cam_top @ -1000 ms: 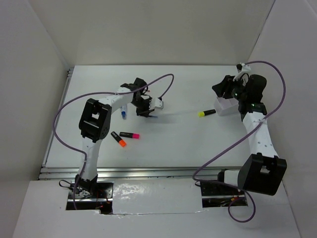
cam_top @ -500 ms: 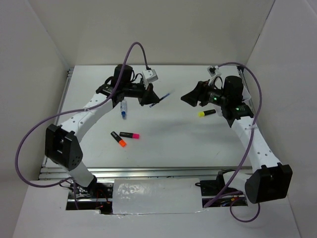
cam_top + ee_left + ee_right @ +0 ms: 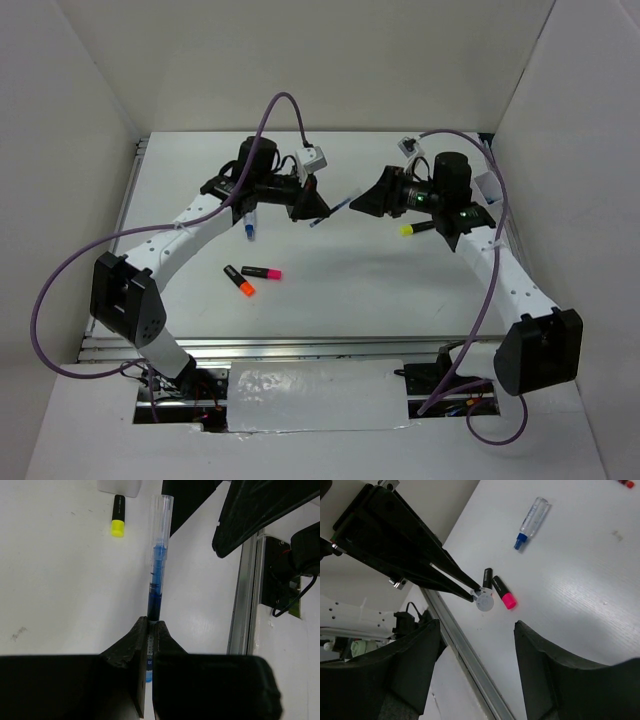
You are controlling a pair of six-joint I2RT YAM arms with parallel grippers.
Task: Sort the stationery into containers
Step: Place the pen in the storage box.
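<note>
Stationery split between air and table (image 3: pixel 350 300) in the overhead view. Thin blue pen (image 3: pixel 345 200) clamped at one end in the left claw (image 3: pixel 322 213), free end aimed at the right claw (image 3: pixel 372 203), whose fingers are spread wide and facing the pen. Lying flat below: clear marker (image 3: pixel 248 225) with a blue cap beside the left arm. Pink highlighter (image 3: pixel 261 272) and orange highlighter (image 3: pixel 240 281) close together, nearer the bases. Yellow highlighter (image 3: pixel 417 229) by the right arm.

From the left wrist: both fingers (image 3: pixel 131 642) pressed together on the blue pen (image 3: pixel 157 565), clear barrel with blue ink sticking straight out ahead. Beyond it, yellow highlighter (image 3: pixel 118 516) on the table, black end just beside the white box (image 3: pixel 119 485), only the box's near edge in frame. Right claw's dark fingers at upper right, apart, pen's far end just beside the nearer one; contact impossible to judge.

From the right wrist: own fingers (image 3: pixel 400 680) wide apart at the bottom of the frame. Left claw (image 3: pixel 476 591) reaching in from upper left, tapered to a point. Blue pen (image 3: pixel 484 601) seen end-on as a pale round disc at that point. On the table behind: pink highlighter (image 3: pixel 504 592), orange highlighter (image 3: pixel 486 576) just beside it with only its black part showing, clear marker (image 3: pixel 531 522) farther off.
</note>
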